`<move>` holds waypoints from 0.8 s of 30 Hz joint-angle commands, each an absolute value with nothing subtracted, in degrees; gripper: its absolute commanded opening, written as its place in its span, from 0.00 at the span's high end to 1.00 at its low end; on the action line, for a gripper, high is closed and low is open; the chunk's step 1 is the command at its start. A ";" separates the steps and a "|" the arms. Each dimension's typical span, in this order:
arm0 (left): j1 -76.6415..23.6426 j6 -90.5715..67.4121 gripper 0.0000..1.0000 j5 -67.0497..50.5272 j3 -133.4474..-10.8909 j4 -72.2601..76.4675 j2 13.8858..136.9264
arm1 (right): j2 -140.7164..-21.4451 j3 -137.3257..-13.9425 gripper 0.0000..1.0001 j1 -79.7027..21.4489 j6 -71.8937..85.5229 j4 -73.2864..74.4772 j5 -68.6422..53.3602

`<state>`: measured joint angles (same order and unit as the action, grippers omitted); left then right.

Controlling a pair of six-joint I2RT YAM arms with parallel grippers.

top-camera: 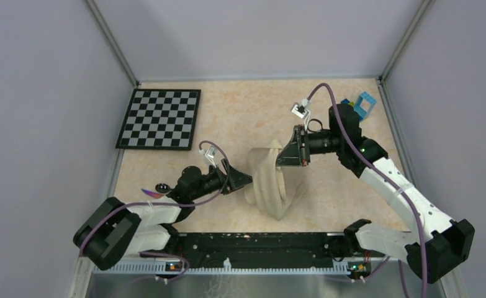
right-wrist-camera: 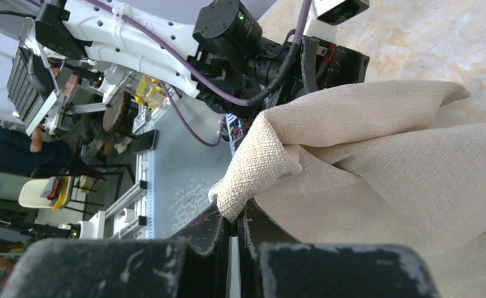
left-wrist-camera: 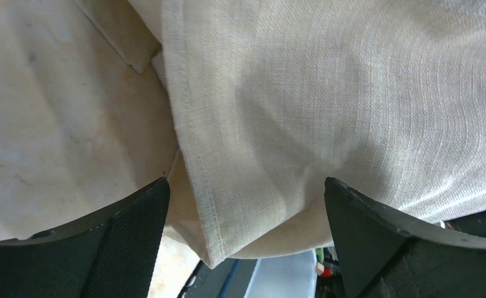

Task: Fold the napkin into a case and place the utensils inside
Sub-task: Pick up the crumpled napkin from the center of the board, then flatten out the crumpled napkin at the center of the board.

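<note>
The napkin (top-camera: pixel 276 183) hangs bunched and twisted in the middle of the counter (top-camera: pixel 240 112). Its upper corner is lifted and its lower end trails down onto the counter toward the near edge. The right pincer (top-camera: pixel 285 155) is clamped tight on the raised corner; in the right wrist view its two fingers are pressed together with a fold of cloth caught between them. The left pincer (top-camera: pixel 245 181) stands wide open at the left side of the cloth. In the left wrist view a hemmed edge of the napkin hangs between its spread fingers (left-wrist-camera: pixel 128 242), and nothing is gripped. The utensils (top-camera: pixel 161 187) lie on the counter to the left, beside the left arm and well apart from the napkin; a black spoon bowl and a rainbow-tinted piece can be made out. A chequered board (top-camera: pixel 159 118) lies flat in the far left corner. Some toy bricks (top-camera: pixel 362 104) sit in the far right corner, behind the right arm.
</note>
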<state>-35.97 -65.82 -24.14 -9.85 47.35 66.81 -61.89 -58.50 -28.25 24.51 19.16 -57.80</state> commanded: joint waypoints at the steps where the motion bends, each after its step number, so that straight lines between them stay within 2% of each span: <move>1: -35.84 -67.54 0.06 -32.29 -11.67 62.54 70.93 | -59.81 -59.44 1.00 -28.08 23.66 16.55 -58.99; 5: -35.69 -69.29 0.38 -33.78 -11.48 71.62 73.62 | -59.73 -60.08 1.00 -27.98 23.70 17.24 -58.63; 7: -35.66 -67.94 0.60 -33.85 -12.21 71.35 73.30 | -59.53 -61.08 1.00 -27.97 22.90 18.68 -58.08; 9: -35.31 -66.18 0.82 -33.90 -12.88 69.88 71.29 | -59.32 -63.29 1.00 -27.98 20.02 23.78 -54.86; 12: -34.27 -60.73 1.00 -33.77 -16.38 57.85 61.89 | -58.77 -69.94 1.00 -27.98 15.01 36.49 -42.80; 16: -34.87 -42.33 1.00 -29.28 -32.85 23.24 46.13 | -57.16 -79.69 1.00 -28.10 11.28 52.01 -29.63; 18: -35.02 -34.98 1.00 -27.60 -44.01 11.47 41.43 | -56.47 -85.67 1.00 -28.21 9.75 57.55 -25.88; 20: -35.00 -30.62 1.00 -27.93 -51.34 4.91 38.74 | -56.27 -92.08 1.00 -28.24 8.12 61.31 -26.70; 24: -34.99 -28.87 1.00 -32.98 -60.60 0.48 37.34 | -55.17 -101.78 1.00 -28.72 5.87 61.89 -38.54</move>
